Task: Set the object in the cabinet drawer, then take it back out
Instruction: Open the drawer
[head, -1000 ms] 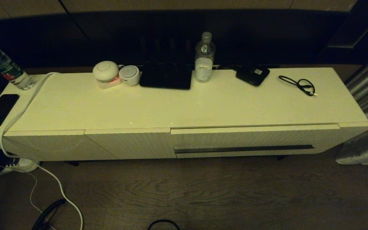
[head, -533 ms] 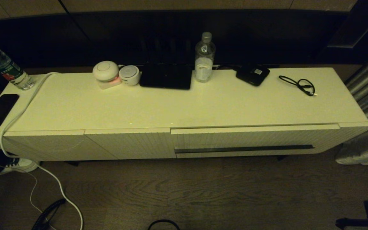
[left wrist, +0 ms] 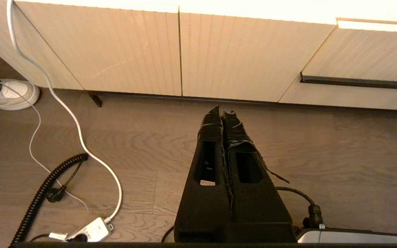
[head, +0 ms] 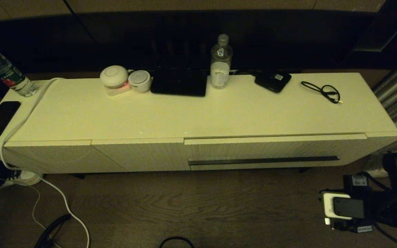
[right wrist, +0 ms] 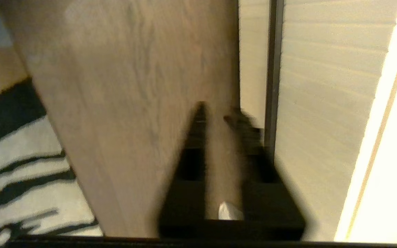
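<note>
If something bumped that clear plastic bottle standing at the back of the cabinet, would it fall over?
Probably quite easily. The clear plastic water bottle stands tall and narrow on a small base, so a nudge near its cap would likely tip it. It looks only partly filled, so it is probably light, and once down its round body would likely roll along the cream cabinet top.

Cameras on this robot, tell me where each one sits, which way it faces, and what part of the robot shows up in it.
Head view: high on the robot, looking forward and down at the cabinet top and closed drawer; the right arm shows at the lower right.
Left wrist view: behind the left gripper, low over the floor, facing the cabinet front; fingers together.
Right wrist view: behind the right gripper, near the drawer front, fingers apart.
Shared: all three views show the drawer's dark handle strip. No umbrella shows in any view.
</note>
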